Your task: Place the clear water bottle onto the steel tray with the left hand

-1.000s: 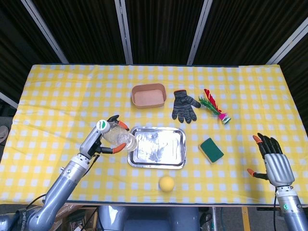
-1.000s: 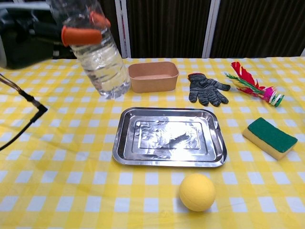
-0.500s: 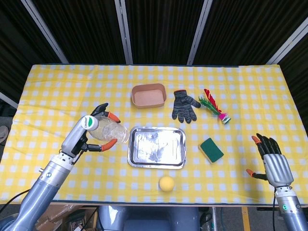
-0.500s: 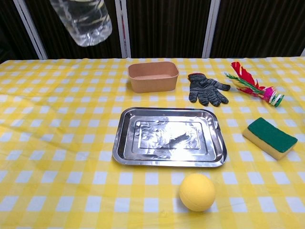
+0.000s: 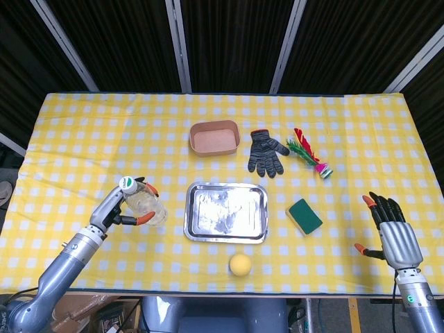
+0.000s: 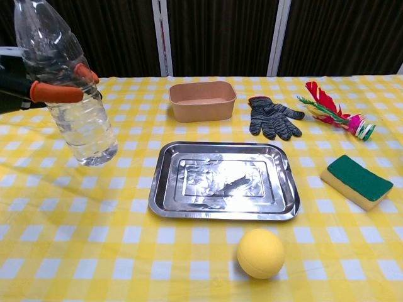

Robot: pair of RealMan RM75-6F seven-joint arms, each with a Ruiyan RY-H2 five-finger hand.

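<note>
My left hand (image 5: 119,209) grips the clear water bottle (image 5: 141,202) and holds it above the cloth, left of the steel tray (image 5: 225,212). In the chest view the bottle (image 6: 69,94) hangs nearly upright with its base clear of the table, and orange-tipped fingers (image 6: 55,93) wrap around its middle. The tray (image 6: 223,180) lies bare in the middle of the table. My right hand (image 5: 393,229) hovers at the table's right front edge with fingers spread and nothing in it.
A brown paper bowl (image 5: 214,137) sits behind the tray, with a grey glove (image 5: 266,152) and a feather shuttlecock (image 5: 309,153) to its right. A green sponge (image 5: 304,216) lies right of the tray, and a yellow ball (image 5: 240,265) in front of it.
My left hand carried the bottle leftwards away from the tray, up out of the chest view and back down, and turned it more upright. The right hand stayed put.
</note>
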